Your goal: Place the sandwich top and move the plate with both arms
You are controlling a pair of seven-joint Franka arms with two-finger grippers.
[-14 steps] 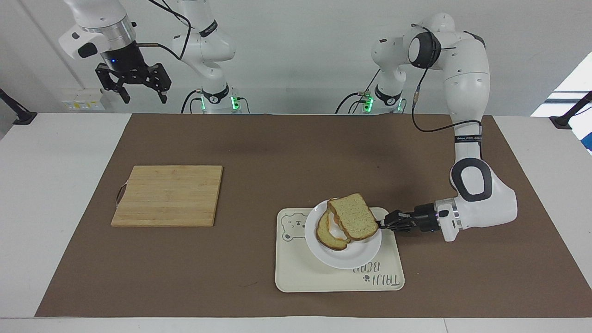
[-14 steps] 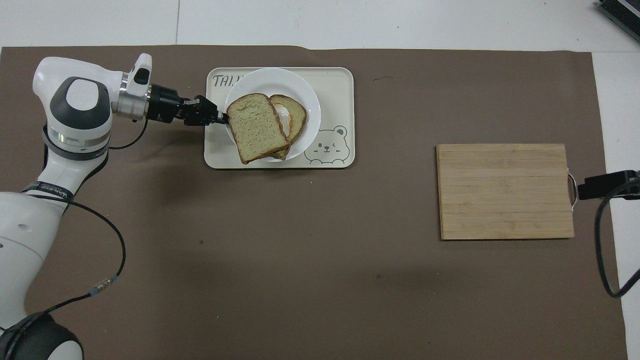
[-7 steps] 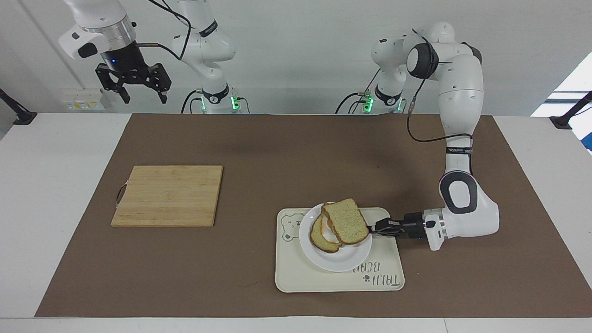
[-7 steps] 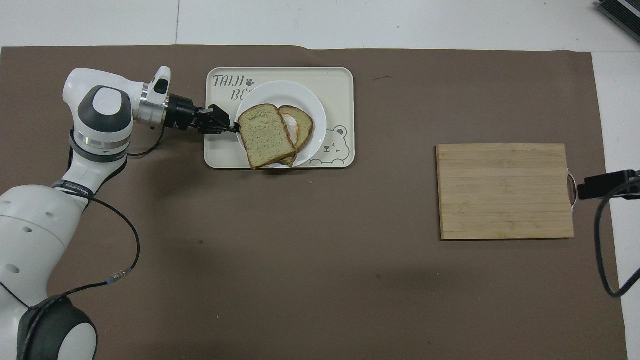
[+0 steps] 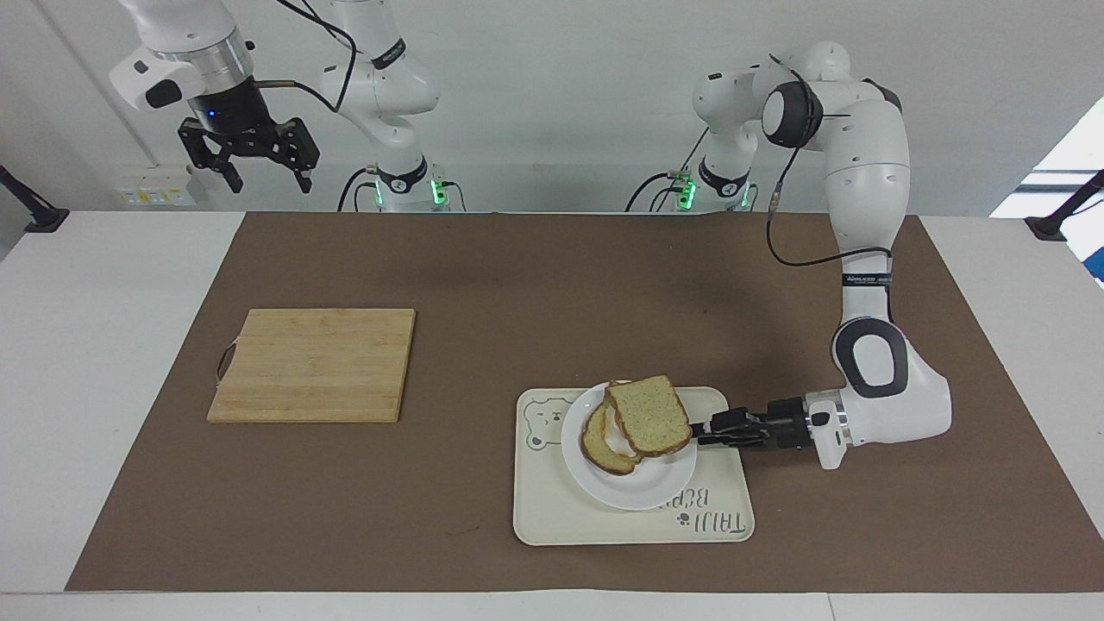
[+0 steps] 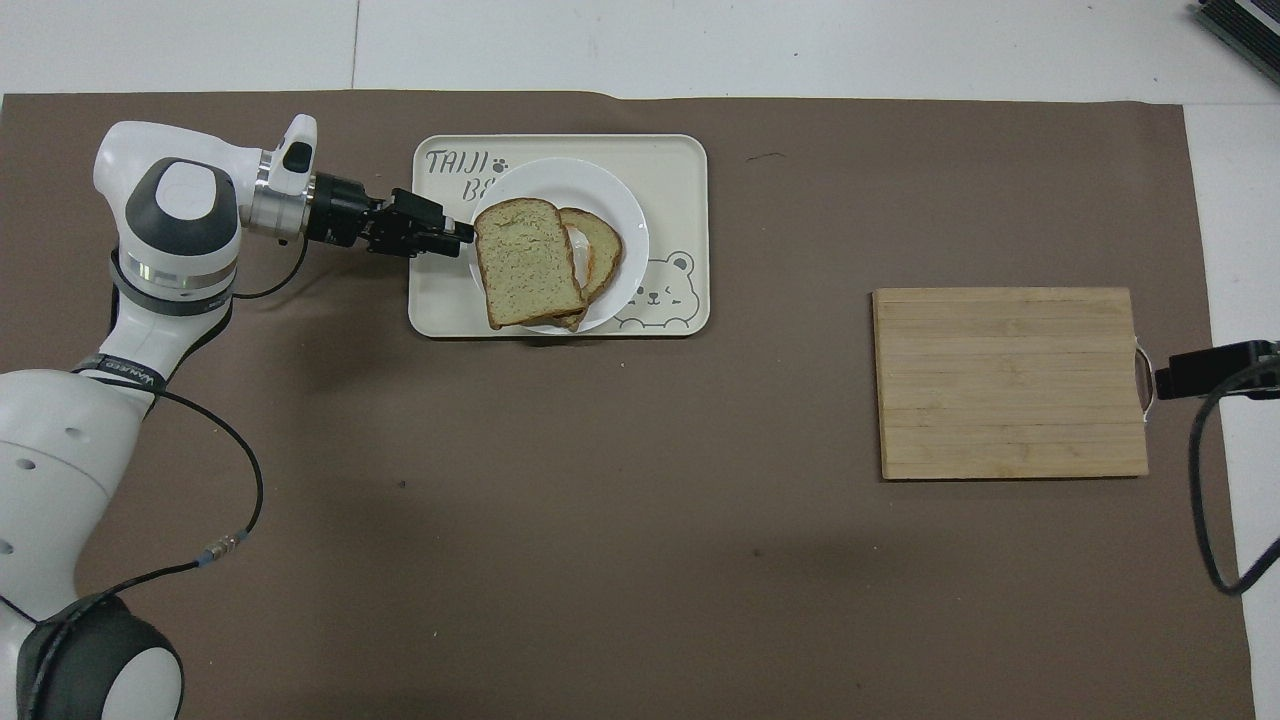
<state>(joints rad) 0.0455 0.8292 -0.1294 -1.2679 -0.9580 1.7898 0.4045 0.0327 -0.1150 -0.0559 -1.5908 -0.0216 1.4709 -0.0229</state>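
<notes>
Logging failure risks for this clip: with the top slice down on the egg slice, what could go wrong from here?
The sandwich top sits skewed on the egg slice, overhanging the plate; it may slide when the plate moves. The left gripper is beside its crust and could drag it when retreating. The right gripper waits high above the table's edge.

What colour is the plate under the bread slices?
Plain white plate, no pattern; clearest in the overhead view.

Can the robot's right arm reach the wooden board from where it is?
Probably yes. The right claw hangs open, high over its own end of the table, and the wooden board lies bare at that end with nothing on it.
</notes>
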